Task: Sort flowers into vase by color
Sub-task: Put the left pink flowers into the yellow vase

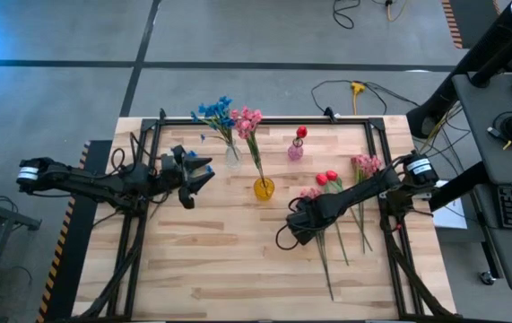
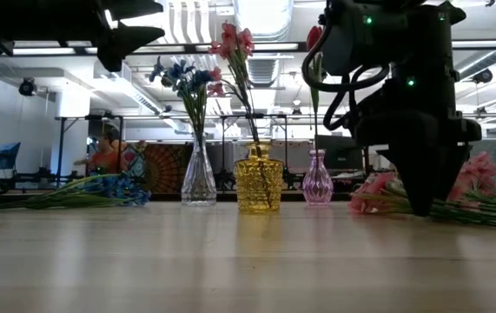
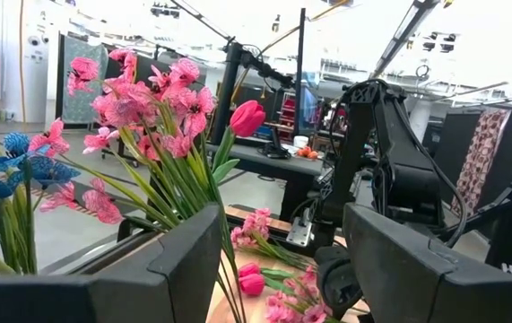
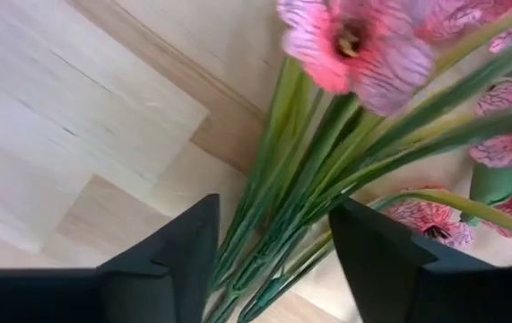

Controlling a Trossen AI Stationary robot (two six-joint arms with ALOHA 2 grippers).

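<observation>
Three vases stand at mid-table: a clear one [image 1: 232, 158] with blue flowers [image 1: 215, 112], a yellow one [image 1: 264, 188] with pink flowers [image 1: 248, 119], and a small pink one [image 1: 295, 151] with a red bud [image 1: 301, 133]. On the right, pink sprays [image 1: 366, 165], red buds [image 1: 327, 178] and another pink flower [image 1: 310, 193] lie flat on the wood. My right gripper [image 4: 273, 242] points down over that pink flower, closing on its green stems. My left gripper [image 3: 282, 260] hangs open above the table's left, holding nothing. More blue flowers [image 2: 109, 188] lie on the left. My right gripper has the pink flower's bundle of green stems and leaves [image 4: 278, 206] between its two fingers, just below the blossom [image 4: 354, 49]. The fingers come from above, pointing down, and stand across the stems. The flower lies on the table.
A black frame [image 1: 264, 120] runs round the wooden table top. The near half of the table [image 1: 229, 269] is bare wood. Long stems [image 1: 327, 269] of the lying flowers reach toward the near edge on the right. A person sits in the room far behind the table [image 2: 109, 156].
</observation>
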